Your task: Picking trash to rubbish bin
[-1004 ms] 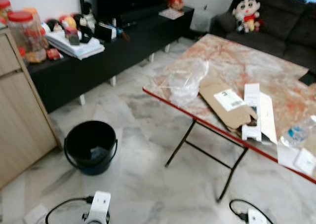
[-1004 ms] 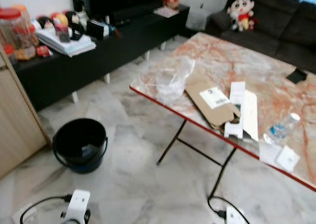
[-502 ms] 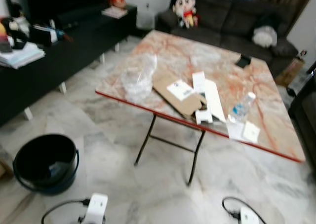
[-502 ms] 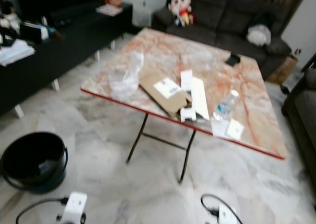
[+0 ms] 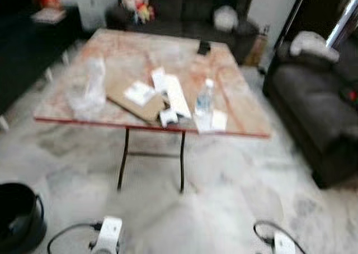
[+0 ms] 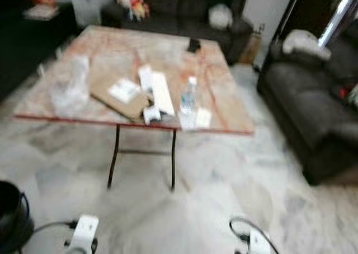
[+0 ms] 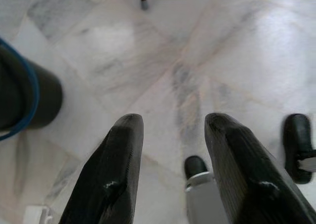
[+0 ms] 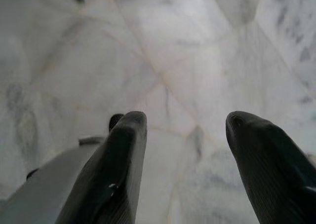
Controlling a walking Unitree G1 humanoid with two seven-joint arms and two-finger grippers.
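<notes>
A pale marble floor (image 5: pixel 235 187) now shows dark sofas (image 5: pixel 313 103) on the right; the camera has swung rightward, pushing the black bin (image 5: pixel 17 220) to the left edge. On the folding table (image 5: pixel 240 111), cardboard (image 5: pixel 134 97) lies flat, long axis slanting toward the near edge, beside a clear bag (image 5: pixel 89 89) and an upright bottle (image 5: pixel 204 100). Wrist views show the left gripper (image 7: pixel 173 135) and right gripper (image 8: pixel 185 135) spread apart, empty, above floor.

Floor: pale marble tiles (image 5: pixel 224 181), grey-veined
Table: folding table (image 5: pixel 235 106), orange marbled top, red edge, black legs
Seating: dark sofa (image 5: pixel 184 8) behind, dark armchair (image 5: pixel 313 108) right
Focus: blurred
</notes>
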